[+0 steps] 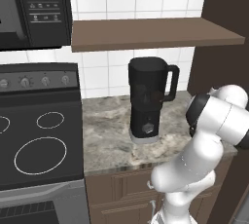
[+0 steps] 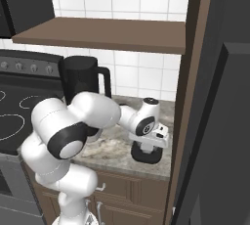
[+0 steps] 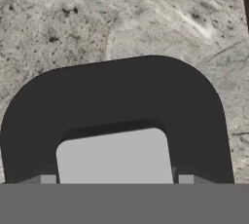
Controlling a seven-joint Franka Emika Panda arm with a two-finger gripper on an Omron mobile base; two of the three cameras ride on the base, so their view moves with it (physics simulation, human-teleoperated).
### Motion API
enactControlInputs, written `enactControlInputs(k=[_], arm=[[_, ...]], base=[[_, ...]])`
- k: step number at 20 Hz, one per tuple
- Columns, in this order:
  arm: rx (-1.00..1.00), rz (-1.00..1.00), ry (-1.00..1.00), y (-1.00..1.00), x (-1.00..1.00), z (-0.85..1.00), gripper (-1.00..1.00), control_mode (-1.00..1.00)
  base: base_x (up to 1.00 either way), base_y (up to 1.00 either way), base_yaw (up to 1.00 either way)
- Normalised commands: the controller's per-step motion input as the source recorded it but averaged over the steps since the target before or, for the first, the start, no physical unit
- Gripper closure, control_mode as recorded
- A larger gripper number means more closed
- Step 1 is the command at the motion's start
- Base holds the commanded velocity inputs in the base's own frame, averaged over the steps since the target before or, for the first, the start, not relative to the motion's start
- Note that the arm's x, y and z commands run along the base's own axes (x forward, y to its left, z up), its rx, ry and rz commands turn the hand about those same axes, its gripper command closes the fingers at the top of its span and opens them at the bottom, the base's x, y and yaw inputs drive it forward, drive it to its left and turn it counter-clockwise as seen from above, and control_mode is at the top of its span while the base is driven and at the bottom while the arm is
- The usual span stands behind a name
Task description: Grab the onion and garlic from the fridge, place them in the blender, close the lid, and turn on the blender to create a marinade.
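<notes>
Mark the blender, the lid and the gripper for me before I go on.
blender (image 1: 146, 91): left base view, front of the black jug.
lid (image 3: 116, 96): hand view, black rim above the grey centre square.
gripper (image 2: 149, 146): right base view, just above the lid on the counter.

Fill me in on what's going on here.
The white robot arm has reached down to the granite counter, right of the tall black blender jug on its base. Its gripper sits right over the flat black rounded-square lid with a grey centre, which lies on the counter beside the dark fridge. The hand view looks straight down onto that lid from close range. The jug's top looks uncovered, and whether the gripper has hold of the lid is unclear.
</notes>
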Motion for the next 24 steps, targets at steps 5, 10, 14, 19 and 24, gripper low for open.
enactControlInputs(k=[5, 10, 14, 19, 24], arm=[[0.0, -0.03, -0.13, 0.12, -0.17, 0.59, 1.0, -1.0], [0.0, -0.01, -0.12, 0.14, -0.18, 1.0, 1.0, -1.0], [0.0, -0.01, -0.09, 0.21, -0.04, 1.0, 1.0, -1.0], [-0.02, -0.04, -0.09, 0.29, 0.0, 1.0, 1.0, -1.0], [-0.01, -0.04, -0.03, 0.18, 0.0, 1.0, 1.0, -1.0]], base=[[0.0, 0.0, 0.0], [0.0, 0.0, 0.0], [0.0, 0.0, 0.0], [0.0, 0.0, 0.0], [0.0, 0.0, 0.0]])
